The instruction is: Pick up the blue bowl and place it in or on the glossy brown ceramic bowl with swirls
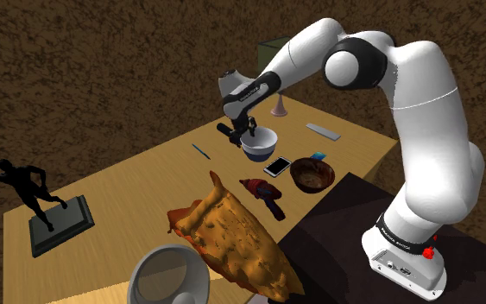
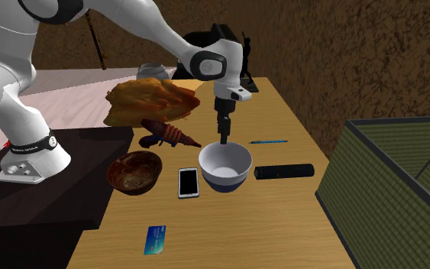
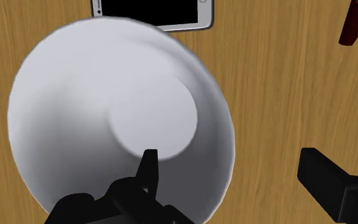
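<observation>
Tool [image 2: 223,141] spread astride blue bowl [image 2: 224,182] rim, brown bowl [image 2: 133,189] near, phone [image 2: 189,182] between

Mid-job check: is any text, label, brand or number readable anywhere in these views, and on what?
None can be read.
Black band on the arm's base: white lettering, too small to read.
Blue card: any print too small to read.
Smartphone: screen black, no text.

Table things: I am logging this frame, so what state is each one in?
blue bowl, upright, empty, not yet clasped
gripper, open, one finger inside the blue bowl's rim, one outside
brown bowl, upright, empty
phone, lying flat, screen up
</observation>
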Robot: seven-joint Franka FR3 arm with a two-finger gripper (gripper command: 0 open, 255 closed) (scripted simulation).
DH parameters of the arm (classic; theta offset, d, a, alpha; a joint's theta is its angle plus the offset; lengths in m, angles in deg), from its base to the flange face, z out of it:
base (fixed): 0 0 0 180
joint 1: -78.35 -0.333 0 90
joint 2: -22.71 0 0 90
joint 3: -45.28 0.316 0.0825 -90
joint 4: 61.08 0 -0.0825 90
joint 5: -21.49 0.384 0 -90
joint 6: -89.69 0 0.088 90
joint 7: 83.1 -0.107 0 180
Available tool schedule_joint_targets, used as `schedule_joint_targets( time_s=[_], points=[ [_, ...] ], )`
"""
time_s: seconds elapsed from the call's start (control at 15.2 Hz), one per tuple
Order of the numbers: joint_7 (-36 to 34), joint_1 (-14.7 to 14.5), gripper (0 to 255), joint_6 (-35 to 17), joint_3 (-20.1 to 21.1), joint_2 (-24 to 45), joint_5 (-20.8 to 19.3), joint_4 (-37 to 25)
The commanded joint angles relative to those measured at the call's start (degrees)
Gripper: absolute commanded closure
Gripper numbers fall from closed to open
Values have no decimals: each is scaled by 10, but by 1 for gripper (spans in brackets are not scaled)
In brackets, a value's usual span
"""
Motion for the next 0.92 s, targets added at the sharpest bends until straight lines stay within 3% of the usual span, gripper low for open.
schedule_joint_targets(
  time_s=[0.0,0.46,0.86],
  points=[
    [-1,-3,0,8,-2,42,-2,-50],
    [-4,1,0,-30,-6,71,-7,-41],
    [-4,1,0,-33,-7,73,-7,-41]
  ],
)
